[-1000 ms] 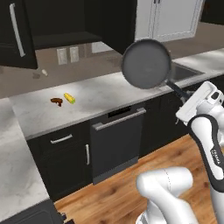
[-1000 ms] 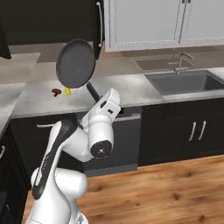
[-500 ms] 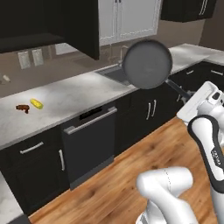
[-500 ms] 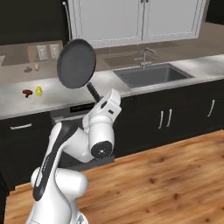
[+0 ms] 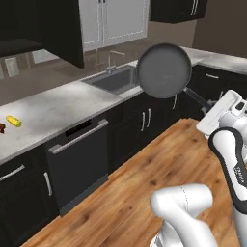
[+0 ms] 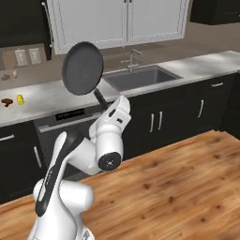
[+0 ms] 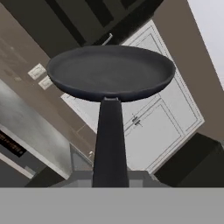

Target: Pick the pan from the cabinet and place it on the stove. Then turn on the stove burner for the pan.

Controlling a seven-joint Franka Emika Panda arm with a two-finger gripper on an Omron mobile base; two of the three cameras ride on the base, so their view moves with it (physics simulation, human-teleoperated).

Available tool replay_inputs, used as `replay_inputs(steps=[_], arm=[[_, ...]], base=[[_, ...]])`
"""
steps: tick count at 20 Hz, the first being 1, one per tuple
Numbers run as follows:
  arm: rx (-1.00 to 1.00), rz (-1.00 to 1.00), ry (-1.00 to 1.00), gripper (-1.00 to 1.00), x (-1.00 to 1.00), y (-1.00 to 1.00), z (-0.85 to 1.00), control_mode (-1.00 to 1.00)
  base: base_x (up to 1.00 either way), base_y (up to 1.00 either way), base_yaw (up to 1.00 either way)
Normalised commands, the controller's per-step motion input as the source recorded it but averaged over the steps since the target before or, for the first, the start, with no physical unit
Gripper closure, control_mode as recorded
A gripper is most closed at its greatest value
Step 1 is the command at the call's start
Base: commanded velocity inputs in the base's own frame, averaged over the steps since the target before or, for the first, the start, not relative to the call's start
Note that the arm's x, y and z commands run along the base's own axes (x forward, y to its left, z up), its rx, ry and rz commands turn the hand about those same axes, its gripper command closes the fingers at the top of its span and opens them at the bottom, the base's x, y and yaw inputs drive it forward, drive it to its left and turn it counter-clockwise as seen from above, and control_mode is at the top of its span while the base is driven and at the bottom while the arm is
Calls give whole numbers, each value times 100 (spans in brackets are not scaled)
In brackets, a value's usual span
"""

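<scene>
Fingers [image 5: 208,107] clenched tight on the end of the long thin black handle of the one round shallow dark grey frying pan [image 5: 164,70], pan lifted high in the air, tilted so its open inside faces the base cameras; fingertips themselves hidden by the hand, grip read from the handle running straight into it. Left base view, left to right: small yellow item [image 5: 14,121] plus a dark brown bit [image 5: 1,127] at the far left of the grey stone table [image 5: 53,103], one black dishwasher front with a silver bar handle [image 5: 79,164] under the table, one steel sink basin [image 5: 113,80] with one tap [image 5: 110,59], pan held in front of and above the sink's right end, white arm [image 5: 226,140] at right, wooden floor [image 5: 120,202] below. Right base view: two wall sockets [image 6: 27,56] at left, same yellow and brown bits [image 6: 20,99] on the table, pan [image 6: 83,68] held up above the table left of the sink [image 6: 140,77], fingers [image 6: 106,106] at the handle's low end, two white panelled upper doors [image 6: 123,21] behind, low black cabinets with short silver handles [image 6: 157,121] right of that. Hand view: pan [image 7: 110,72] seen rim-on from the handle side, dark matte bowl, smooth, nothing in it, handle [image 7: 110,144] broad and black rising from the bottom centre to the rim; white panelled doors [image 7: 148,122] and sockets [image 7: 40,75] behind it, rolled sideways. Pan touches nothing except the fingers.
</scene>
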Motion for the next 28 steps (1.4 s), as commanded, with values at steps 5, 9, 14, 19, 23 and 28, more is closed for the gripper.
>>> replay_inputs(steps=[5,9,14,19,23,28], arm=[[0,0,0,100,0,0,0,100],[0,0,0,100,0,0,0,100],[0,0,0,100,0,0,0,100],[0,0,0,100,0,0,0,100],[0,0,0,100,0,0,0,100],[0,0,0,100,0,0,0,100]], base=[[3,-84,0],[5,-91,9],[4,-90,4],[7,-80,-27],[2,-67,-35],[0,-55,-39]])
